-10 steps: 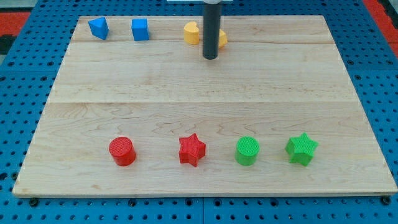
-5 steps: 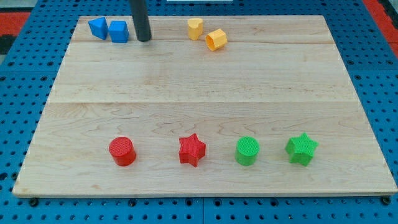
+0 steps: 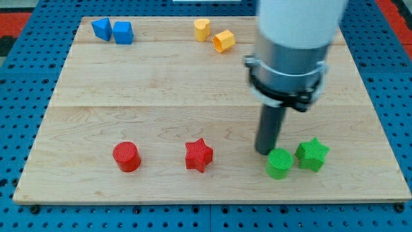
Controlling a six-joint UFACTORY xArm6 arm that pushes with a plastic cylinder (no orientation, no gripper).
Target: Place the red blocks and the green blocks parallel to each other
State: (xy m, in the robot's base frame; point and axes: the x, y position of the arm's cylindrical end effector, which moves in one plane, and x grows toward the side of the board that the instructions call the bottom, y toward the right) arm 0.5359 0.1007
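Wooden and pale, the counter (image 3: pixel 193 90) lies on a blue perforated base, and my tool is a plain dark rod with nothing to open or close, so it holds nothing; it only presses sideways. My tip (image 3: pixel 266 152) rests on the counter at the upper left edge of the green cylinder (image 3: pixel 279 163), touching it or very nearly so. That cylinder sits just beside the green star (image 3: pixel 312 154), which lies to its right and a little higher in the view; the two look close enough to touch, though I cannot tell for sure. Well to the left along the same lower band, the red star (image 3: pixel 199 155) stands apart from the tip, and the red cylinder (image 3: pixel 126 156) stands further left still, the two reds level with each other. Near the view's top left, two blue blocks (image 3: pixel 112 30) sit side by side, touching. Near the top centre, the yellow pair (image 3: pixel 214 35) sits close together, just left of the arm's wide white and grey body (image 3: pixel 293 45).
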